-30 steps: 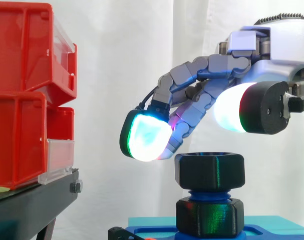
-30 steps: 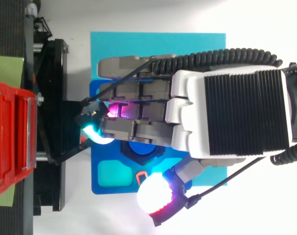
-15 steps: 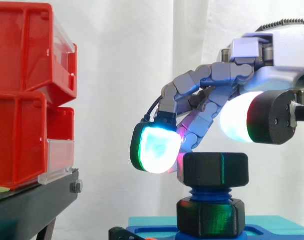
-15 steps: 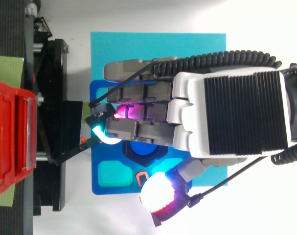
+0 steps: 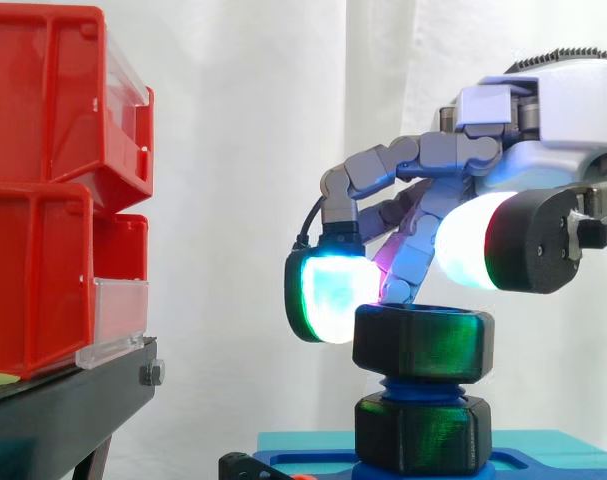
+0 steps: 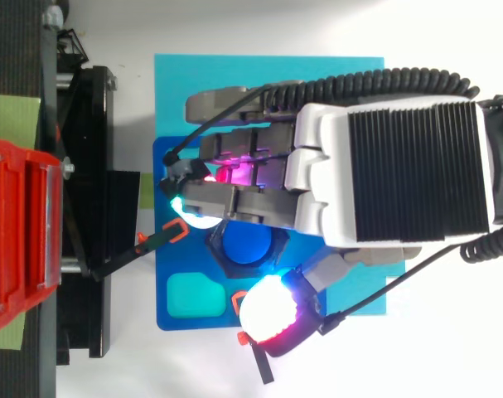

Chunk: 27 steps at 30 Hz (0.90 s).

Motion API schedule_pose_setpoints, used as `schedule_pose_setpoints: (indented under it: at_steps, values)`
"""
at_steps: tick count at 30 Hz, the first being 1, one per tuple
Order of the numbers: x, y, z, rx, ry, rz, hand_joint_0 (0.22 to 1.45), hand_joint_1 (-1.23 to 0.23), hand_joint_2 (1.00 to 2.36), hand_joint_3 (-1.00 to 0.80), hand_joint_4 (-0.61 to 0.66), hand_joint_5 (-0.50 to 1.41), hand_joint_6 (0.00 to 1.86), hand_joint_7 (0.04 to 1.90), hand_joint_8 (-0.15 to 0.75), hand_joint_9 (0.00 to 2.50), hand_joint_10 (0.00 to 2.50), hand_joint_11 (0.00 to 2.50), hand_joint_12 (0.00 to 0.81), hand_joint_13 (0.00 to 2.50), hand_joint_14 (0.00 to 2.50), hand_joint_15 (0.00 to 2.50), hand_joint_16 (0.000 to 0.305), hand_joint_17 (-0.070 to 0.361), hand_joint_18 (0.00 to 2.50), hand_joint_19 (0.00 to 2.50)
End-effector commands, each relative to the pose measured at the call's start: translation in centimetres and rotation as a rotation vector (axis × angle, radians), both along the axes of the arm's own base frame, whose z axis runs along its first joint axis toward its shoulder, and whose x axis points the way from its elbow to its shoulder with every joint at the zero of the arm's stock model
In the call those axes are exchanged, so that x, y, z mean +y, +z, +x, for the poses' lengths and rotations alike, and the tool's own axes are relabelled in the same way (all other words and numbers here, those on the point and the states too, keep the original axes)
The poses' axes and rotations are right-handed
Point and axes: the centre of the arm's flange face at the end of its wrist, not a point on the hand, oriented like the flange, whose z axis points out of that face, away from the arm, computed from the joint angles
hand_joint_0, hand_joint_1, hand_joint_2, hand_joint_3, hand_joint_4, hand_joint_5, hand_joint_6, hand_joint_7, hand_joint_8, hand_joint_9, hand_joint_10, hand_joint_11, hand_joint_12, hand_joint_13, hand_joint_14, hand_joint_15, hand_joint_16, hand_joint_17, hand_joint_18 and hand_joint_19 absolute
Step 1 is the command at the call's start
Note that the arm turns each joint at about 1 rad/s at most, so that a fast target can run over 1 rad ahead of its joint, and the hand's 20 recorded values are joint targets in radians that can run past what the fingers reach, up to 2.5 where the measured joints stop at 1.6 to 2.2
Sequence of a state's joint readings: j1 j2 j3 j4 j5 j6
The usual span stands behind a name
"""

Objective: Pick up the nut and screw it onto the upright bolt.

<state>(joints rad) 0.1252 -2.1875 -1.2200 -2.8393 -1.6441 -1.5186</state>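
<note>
A black hex nut [image 5: 423, 345] sits on the blue threaded bolt [image 6: 244, 246], which stands upright above a second black nut [image 5: 421, 432] on the blue base [image 6: 193, 294]. My hand [image 5: 543, 110] reaches in from the right with its fingers curled down over the upper nut. A cyan-glowing fingertip [image 5: 328, 295] presses on the nut's upper left edge. A magenta-lit finger [image 5: 401, 280] touches its top behind. The white and red thumb pad [image 5: 473, 245] hangs just above the nut's right side; from above the thumb pad [image 6: 268, 311] lies at the nut's near edge.
Stacked red bins [image 5: 53, 190] on a black stand [image 5: 63, 410] fill the left, a short gap from the fingertips. The base lies on a teal mat [image 6: 259, 70]. A small orange clip [image 6: 172, 234] sits at the base's left edge.
The fingers have swung right and curled in until the cyan pad met the nut. The nut has turned a little on the bolt.
</note>
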Motion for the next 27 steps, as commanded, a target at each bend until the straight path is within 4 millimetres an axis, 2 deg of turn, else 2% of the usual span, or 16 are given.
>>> schedule_pose_setpoints:
  at_steps: [1,4,10,12,15,18,20,21,27]
  values:
    - [-0.5,0.0,-0.1,0.001,-0.005,0.000,0.52,-0.34,1.00,-0.50,0.18,0.03,0.50,1.48,0.248,1.15,0.00,0.00,0.150,0.96,0.00,0.00,0.004,0.009,0.50,0.00]
    - [-0.8,0.0,0.0,0.000,-0.005,0.000,0.52,-0.34,1.00,-0.50,0.15,0.05,0.50,1.59,0.248,1.22,0.00,0.00,0.142,1.00,0.00,0.00,0.003,0.006,0.54,0.00]
    - [-1.8,0.0,-0.2,0.001,-0.005,-0.001,0.53,-0.34,1.00,-0.50,0.08,0.06,0.57,1.50,0.248,1.42,0.00,0.00,0.120,1.11,0.00,0.00,0.001,0.003,0.62,0.00]
    - [-2.1,0.0,-0.2,-0.001,-0.005,-0.001,0.53,-0.34,1.00,-0.50,0.06,0.07,0.58,1.49,0.245,1.57,0.00,0.00,0.114,1.14,0.00,0.00,0.000,0.001,0.65,0.00]
    - [-2.5,0.0,-0.2,-0.001,-0.005,-0.001,0.54,-0.34,1.00,-0.50,0.05,0.07,0.58,1.47,0.234,1.61,0.00,0.00,0.112,1.16,0.00,0.00,0.000,-0.001,0.68,0.00]
    - [-2.7,0.2,-0.3,-0.004,-0.004,-0.001,0.54,-0.34,1.00,-0.50,0.05,0.07,0.58,1.46,0.233,1.62,0.00,0.00,0.113,1.17,0.00,0.00,0.000,-0.001,0.69,0.00]
    - [-3.0,0.0,-0.3,-0.002,-0.004,-0.001,0.54,-0.34,1.00,-0.50,0.08,0.07,0.56,1.50,0.244,1.63,0.00,0.01,0.113,1.17,0.00,0.00,0.000,-0.001,0.69,0.00]
    - [-3.3,0.1,-0.3,-0.004,-0.001,-0.002,0.54,-0.34,1.00,-0.50,0.12,0.07,0.51,1.58,0.248,1.62,0.00,0.03,0.117,1.17,0.00,0.00,0.000,0.000,0.69,0.00]
    - [-4.1,1.3,0.0,-0.025,0.001,-0.001,0.53,-0.34,1.00,-0.50,0.19,0.02,0.50,1.33,0.270,1.55,0.00,0.07,0.131,1.14,0.00,0.00,0.004,0.008,0.70,0.00]
